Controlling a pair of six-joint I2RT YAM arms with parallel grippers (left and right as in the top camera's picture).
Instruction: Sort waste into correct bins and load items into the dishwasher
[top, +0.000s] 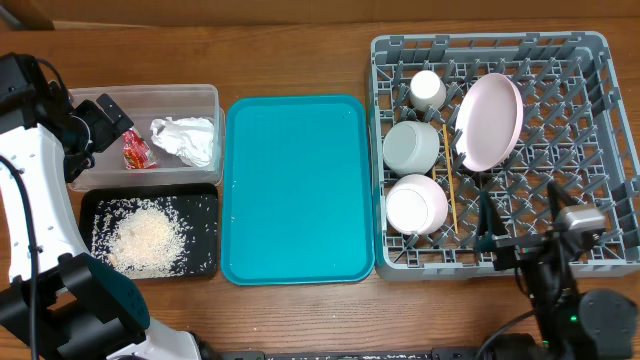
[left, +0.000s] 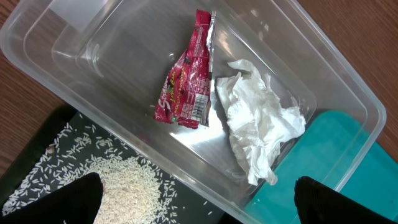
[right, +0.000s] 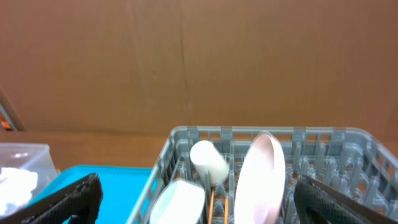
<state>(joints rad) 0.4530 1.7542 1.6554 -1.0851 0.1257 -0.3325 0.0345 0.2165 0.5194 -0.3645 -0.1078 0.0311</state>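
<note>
The red wrapper (top: 137, 151) (left: 185, 81) and white napkin (top: 187, 139) (left: 258, 124) lie in the clear tub (top: 204, 94) (left: 348, 93). Rice grains (top: 146, 240) (left: 127, 186) lie in the black tray (top: 205, 262). The grey dish rack (top: 620, 150) (right: 177, 140) holds the pink plate (top: 489, 121) (right: 261, 180), cup (top: 428, 89) (right: 208, 160), two bowls (top: 411, 145) (top: 416, 204) and chopsticks (top: 451, 185). My left gripper (top: 97, 127) (left: 198, 208) is open and empty over the tub's near edge. My right gripper (top: 520, 222) (right: 196, 205) is open and empty at the rack's front edge.
A teal serving tray (top: 295, 190) (left: 348, 180) (right: 112, 180) lies between the bins and the rack. A brown cardboard wall (right: 199, 62) stands behind the table.
</note>
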